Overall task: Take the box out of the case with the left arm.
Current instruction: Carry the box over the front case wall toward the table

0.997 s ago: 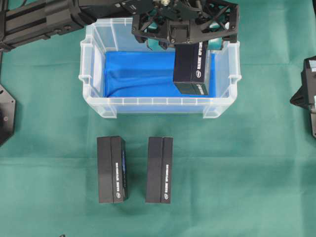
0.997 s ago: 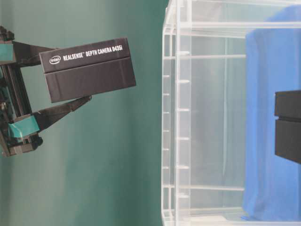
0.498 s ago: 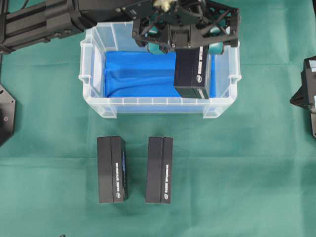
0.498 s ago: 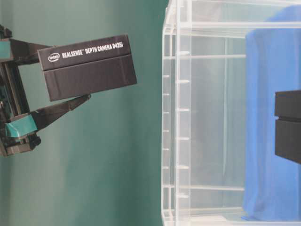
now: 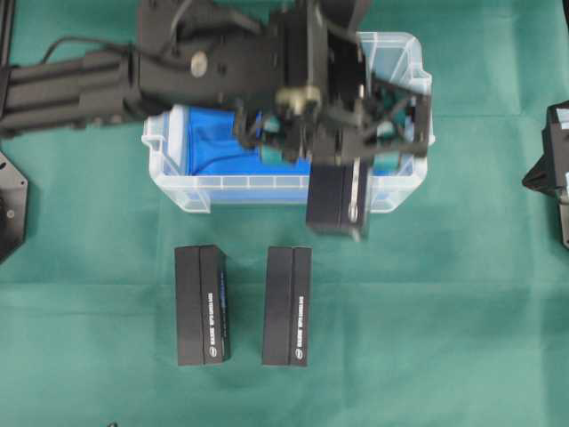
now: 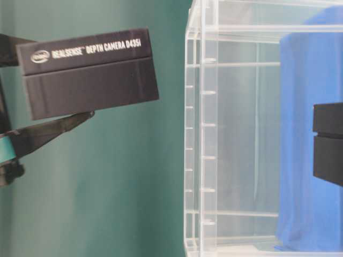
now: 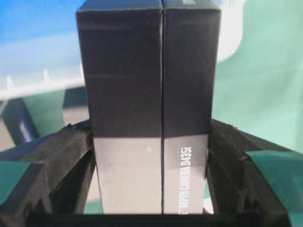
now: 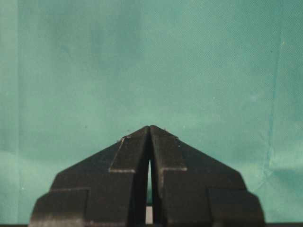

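Left hand pinching one box | case: empty | table boxes: two

My left gripper clamps the black box (white "RealSense Depth Camera D435i" lettering) between both fingers. It hangs above the near rim of the case, a clear ribbed bin lined in blue cloth.

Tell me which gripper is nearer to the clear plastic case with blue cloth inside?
Left. The left gripper hangs over the near wall of the clear plastic case, clamping a black rectangular box. The right gripper is shut over bare green cloth, away from the case.
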You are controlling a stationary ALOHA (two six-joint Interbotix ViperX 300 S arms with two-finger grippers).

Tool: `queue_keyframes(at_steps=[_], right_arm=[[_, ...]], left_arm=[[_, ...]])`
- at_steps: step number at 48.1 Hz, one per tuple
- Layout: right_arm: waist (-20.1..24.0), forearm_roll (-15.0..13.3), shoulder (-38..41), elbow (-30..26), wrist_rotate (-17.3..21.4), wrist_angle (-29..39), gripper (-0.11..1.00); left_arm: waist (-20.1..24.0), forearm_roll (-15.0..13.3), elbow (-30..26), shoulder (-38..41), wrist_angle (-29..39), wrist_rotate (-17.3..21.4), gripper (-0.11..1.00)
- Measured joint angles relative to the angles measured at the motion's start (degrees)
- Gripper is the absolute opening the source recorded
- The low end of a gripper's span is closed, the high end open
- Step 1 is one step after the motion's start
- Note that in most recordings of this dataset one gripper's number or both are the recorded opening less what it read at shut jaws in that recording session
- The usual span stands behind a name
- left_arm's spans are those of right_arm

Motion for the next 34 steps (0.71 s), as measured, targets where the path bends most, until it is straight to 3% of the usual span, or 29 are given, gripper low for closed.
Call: queue_keyframes(at_steps=[17, 34], right_arm=[[0.0, 0.2, 0.0, -0.2, 0.0, 0.0, 0.0], [0.0, 0.4, 0.1, -0.3, 0.0, 0.0, 0.0]], left_arm=[[-9.1, 0.0, 0.0, -0.1, 0.4, -9.1, 0.61], [-10.2, 0.4, 0.0, -0.1, -0.9, -10.4, 0.61]])
